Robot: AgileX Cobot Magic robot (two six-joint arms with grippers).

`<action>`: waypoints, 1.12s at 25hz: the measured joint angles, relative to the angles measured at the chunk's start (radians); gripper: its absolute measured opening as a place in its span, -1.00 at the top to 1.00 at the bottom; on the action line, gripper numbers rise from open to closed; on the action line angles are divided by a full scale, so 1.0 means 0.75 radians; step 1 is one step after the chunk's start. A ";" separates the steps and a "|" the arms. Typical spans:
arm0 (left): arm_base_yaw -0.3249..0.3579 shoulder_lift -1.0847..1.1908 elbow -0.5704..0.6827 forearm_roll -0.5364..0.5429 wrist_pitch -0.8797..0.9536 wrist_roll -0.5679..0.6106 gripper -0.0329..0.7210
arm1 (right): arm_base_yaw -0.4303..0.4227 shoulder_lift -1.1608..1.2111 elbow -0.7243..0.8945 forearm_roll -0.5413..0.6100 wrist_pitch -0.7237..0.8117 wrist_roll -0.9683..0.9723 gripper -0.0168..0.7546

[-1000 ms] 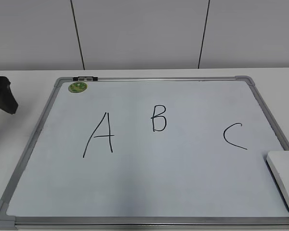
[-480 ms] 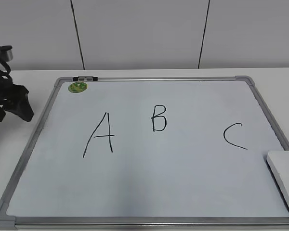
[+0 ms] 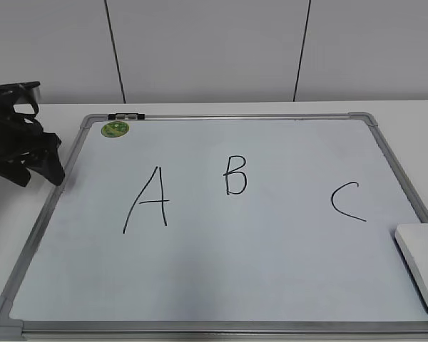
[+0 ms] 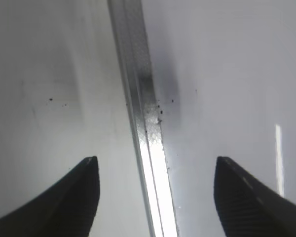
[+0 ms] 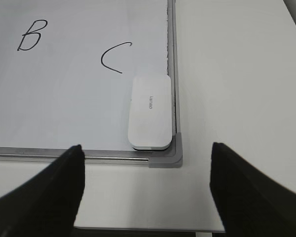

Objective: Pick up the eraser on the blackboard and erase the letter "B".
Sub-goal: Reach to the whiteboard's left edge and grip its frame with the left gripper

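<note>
The blackboard [image 3: 271, 263] is a white board in a grey frame, flat on the table. The small black letter "B" [image 3: 235, 175] sits at its middle, also in the right wrist view [image 5: 32, 35]. The white eraser [image 3: 422, 265] lies in the board's near right corner, also in the right wrist view [image 5: 150, 111]. My left gripper [image 3: 39, 167] is open over the board's left frame [image 4: 148, 118], its jaws [image 4: 155, 168] one on each side of the frame. My right gripper [image 5: 147, 185] is open and empty, above the table just before the eraser's corner; it is out of the exterior view.
A larger "A" [image 3: 148, 201] is left of the B, a "C" [image 3: 347, 201] right of it. A green round magnet [image 3: 115, 129] and a black clip [image 3: 126, 115] are at the board's far left corner. A grey wall stands behind the table.
My left gripper has moved in from the left edge, down and rightward, and now reaches the board's left frame. The eraser and board have not moved.
</note>
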 joint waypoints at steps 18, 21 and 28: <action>0.070 0.157 -0.120 -0.100 0.067 0.078 0.05 | 0.000 0.000 0.000 0.000 0.000 0.002 -0.56; 0.070 0.178 -0.120 -0.113 0.067 0.081 0.06 | 0.000 0.000 0.000 0.000 0.000 0.002 -0.56; 0.070 0.209 -0.120 -0.117 0.067 0.083 0.07 | 0.000 0.000 0.000 0.000 0.000 0.002 -0.56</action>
